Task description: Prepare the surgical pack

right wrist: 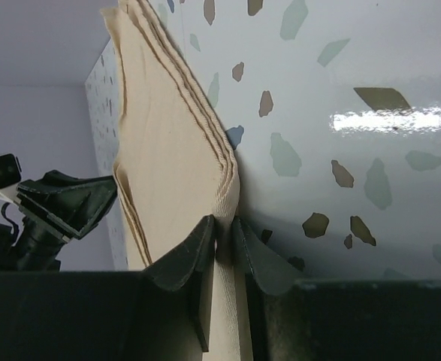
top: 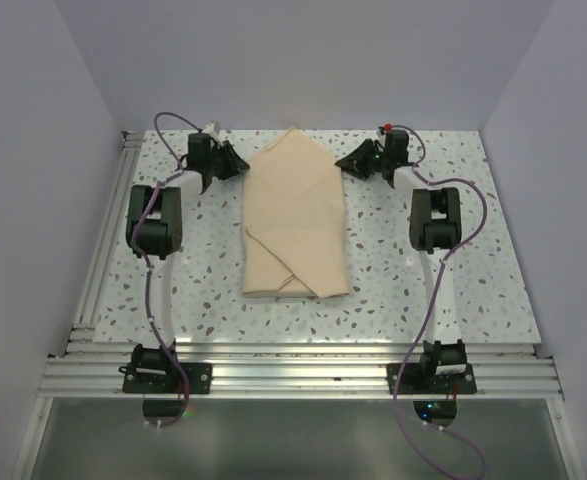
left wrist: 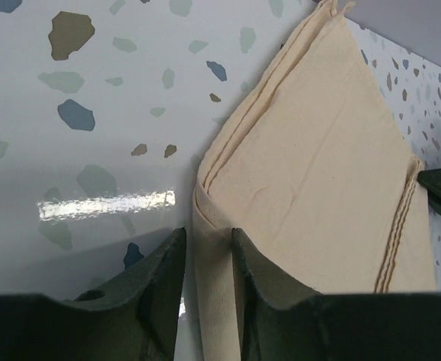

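The tan cloth bundle [top: 295, 220] lies folded in the middle of the table, its far end coming to a point. The tray, scissors, forceps and packets are out of view. My left gripper [top: 241, 163] is at the bundle's far left edge. In the left wrist view the gripper [left wrist: 207, 235] is open, its jaws straddling a raised fold of the cloth [left wrist: 318, 195], with a sliver of table showing beside the left finger. My right gripper [top: 345, 160] is at the far right edge. In the right wrist view the gripper [right wrist: 226, 222] is shut on a fold of the cloth [right wrist: 167, 128].
The speckled table [top: 453, 270] extends on both sides of the bundle. White walls close in at the back and sides. A metal rail [top: 293, 375] runs along the near edge by the arm bases. The left gripper [right wrist: 70, 199] shows across the cloth in the right wrist view.
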You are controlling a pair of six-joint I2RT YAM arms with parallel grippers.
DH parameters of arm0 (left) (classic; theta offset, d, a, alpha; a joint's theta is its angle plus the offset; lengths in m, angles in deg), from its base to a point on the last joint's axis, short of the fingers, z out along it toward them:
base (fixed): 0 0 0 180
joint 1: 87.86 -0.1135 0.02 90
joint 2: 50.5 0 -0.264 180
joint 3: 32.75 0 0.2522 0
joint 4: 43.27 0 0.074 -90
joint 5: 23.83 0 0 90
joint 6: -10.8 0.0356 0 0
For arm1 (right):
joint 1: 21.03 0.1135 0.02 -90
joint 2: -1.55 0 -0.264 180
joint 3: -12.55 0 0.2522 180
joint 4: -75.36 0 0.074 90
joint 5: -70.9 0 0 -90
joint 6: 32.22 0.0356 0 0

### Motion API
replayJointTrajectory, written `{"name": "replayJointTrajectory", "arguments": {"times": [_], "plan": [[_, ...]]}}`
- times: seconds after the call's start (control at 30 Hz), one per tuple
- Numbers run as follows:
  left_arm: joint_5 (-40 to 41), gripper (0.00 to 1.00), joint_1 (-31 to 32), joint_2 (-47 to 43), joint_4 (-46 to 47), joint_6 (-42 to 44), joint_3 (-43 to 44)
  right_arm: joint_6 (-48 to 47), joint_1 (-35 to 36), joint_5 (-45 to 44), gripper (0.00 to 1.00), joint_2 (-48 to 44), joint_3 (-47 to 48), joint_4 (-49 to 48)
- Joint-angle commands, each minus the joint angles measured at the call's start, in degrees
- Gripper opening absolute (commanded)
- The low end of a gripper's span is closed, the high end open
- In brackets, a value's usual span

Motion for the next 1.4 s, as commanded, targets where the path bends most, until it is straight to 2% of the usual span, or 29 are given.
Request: {"name": "replayJointTrajectory", "arguments": {"times": [0.0, 0.13, 0.2, 0.23, 0.4, 0.97, 1.2, 1.37], "plan": [[-0.7, 0.32, -0.4, 3.7, -3.7, -0.9, 1.7, 1.2, 0.3, 0.7, 0.18, 1.5, 2.1, -1.0], [-0.5, 0.17, -0.4, 4.4, -3.7, -1.2, 2.6, 2.0, 0.3, 0.8, 0.08, 1.5, 1.7, -2.6], [-0.8, 0.03, -0.4, 5.0, -3.7, -1.3, 3.2, 3.1, 0.2, 1.1, 0.0, 1.5, 1.4, -4.2], [-1.0, 0.0, -0.4, 5.1, -3.7, -1.5, 3.8, 3.4, 0.1, 1.1, 0.0, 1.5, 1.2, -4.8], [-1.1, 0.0, -0.5, 4.4, -3.5, -1.8, 4.4, 7.3, -0.8, 2.3, 0.0, 0.1, -0.8, -10.5], [-2.4, 0.0, -0.5, -7.6, -4.7, -0.6, 1.8, 10.0, -1.4, 5.9, 0.0, -10.6, -6.7, -17.0], [-3.6, 0.0, -1.0, -11.1, -5.1, -1.2, -0.4, 10.4, -1.6, 6.8, 0.0, -14.4, -10.1, -17.6], [-4.4, 0.0, -1.9, -14.1, -3.6, -1.5, -4.7, 13.0, -2.4, 7.5, 0.0, -17.0, -15.2, -22.6]]}}
